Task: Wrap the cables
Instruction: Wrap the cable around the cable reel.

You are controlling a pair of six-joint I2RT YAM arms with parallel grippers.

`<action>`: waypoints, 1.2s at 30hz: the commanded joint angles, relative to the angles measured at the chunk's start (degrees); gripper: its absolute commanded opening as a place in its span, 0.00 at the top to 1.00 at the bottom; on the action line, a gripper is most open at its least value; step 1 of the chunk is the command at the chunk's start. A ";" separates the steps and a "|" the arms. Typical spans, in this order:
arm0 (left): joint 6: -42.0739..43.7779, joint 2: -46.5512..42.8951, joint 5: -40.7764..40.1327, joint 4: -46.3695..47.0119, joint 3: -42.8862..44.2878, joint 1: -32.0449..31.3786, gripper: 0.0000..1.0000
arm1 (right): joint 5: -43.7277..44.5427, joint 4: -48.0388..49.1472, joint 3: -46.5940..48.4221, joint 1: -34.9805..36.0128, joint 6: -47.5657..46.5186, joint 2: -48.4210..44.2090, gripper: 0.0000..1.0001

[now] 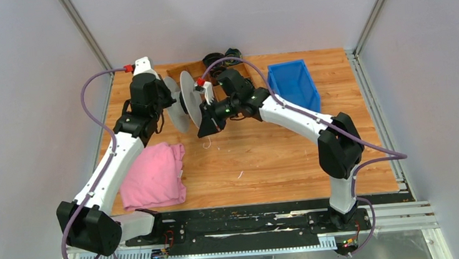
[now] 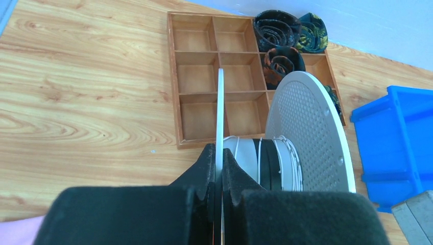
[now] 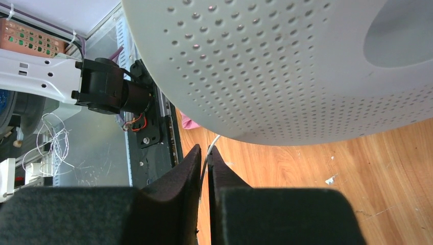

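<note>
Your left gripper [image 2: 218,153] is clamped on the rim of the near flange [image 2: 220,102], holding the spool [image 1: 185,102] on edge at about 11 o'clock from the middle of the table [image 1: 267,157]. The cable [image 2: 288,158] is thin, white and light, with some turns already on the hub [image 2: 247,163]. It looks limp and slick (likely to kink or slip off if left slack). Take it close to the spool, as your right gripper [image 3: 204,153] does: its fingers are almost together, pinching the cable, which runs toward 1 o'clock under the perforated flange [image 3: 286,71].
</note>
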 commanded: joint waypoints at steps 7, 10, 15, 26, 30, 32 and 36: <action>1.68 -2.03 -1.66 5.74 -0.82 -0.58 1.00 | -2.96 -3.09 4.58 1.73 0.27 0.28 0.87; 1.82 -2.03 -1.70 5.80 -1.07 -0.84 1.00 | -3.66 -3.34 5.76 2.03 0.73 0.85 0.86; 2.58 -1.93 -1.95 6.14 -1.25 -1.66 1.00 | -3.97 -4.04 8.06 2.66 1.13 2.07 0.92; 8.06 -1.80 -3.08 8.13 -2.58 -4.79 1.00 | -2.66 -8.64 15.62 2.60 -0.12 4.56 0.94; 11.91 -1.90 -2.48 8.98 -2.92 -6.21 1.00 | -1.14 -11.65 18.35 2.54 -2.99 4.70 0.94; 13.66 -1.90 -1.74 9.26 -3.13 -6.70 1.00 | -0.44 -12.73 19.06 2.48 -4.03 4.54 0.94; 16.37 -2.04 0.16 10.14 -4.16 -7.49 1.00 | 0.41 -14.49 20.44 2.38 -5.52 4.40 0.95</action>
